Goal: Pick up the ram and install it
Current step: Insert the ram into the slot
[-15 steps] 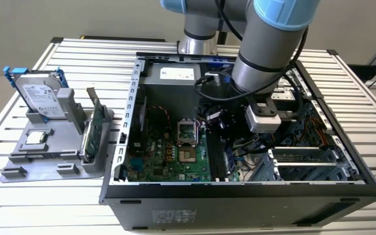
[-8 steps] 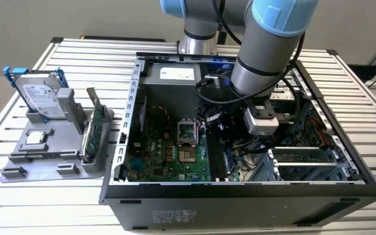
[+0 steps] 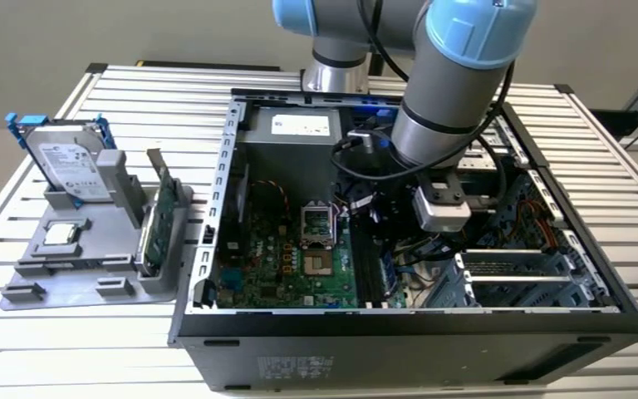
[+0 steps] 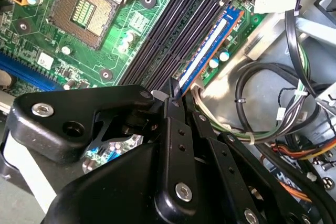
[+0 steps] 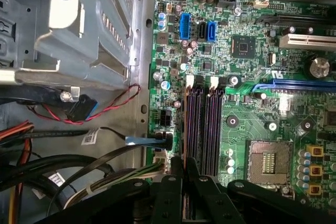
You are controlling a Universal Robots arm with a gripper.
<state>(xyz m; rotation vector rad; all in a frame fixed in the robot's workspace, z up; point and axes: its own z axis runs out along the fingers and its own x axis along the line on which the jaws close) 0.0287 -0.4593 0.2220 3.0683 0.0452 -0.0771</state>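
Observation:
The ram [image 4: 210, 45] is a slim blue-green stick with a white label. It is held on edge beside the outermost of the dark memory slots [image 5: 202, 124] on the green motherboard [image 3: 286, 266]. My gripper [image 4: 176, 94] reaches down inside the open computer case [image 3: 408, 332], and its black fingers [image 5: 176, 182] are closed together on the near end of the ram. In the exterior view the gripper [image 3: 391, 264] hangs under the grey wrist block, just right of the motherboard. The part of the ram between the fingers is hidden.
A bundle of cables [image 4: 273, 103] and a metal drive cage [image 5: 79, 30] lie close beside the slots. The bare processor socket [image 3: 316, 224] sits mid-board. Outside the case, on the exterior view's left, a grey holder [image 3: 86, 274] carries a hard drive [image 3: 70, 162] and a green expansion card [image 3: 162, 224].

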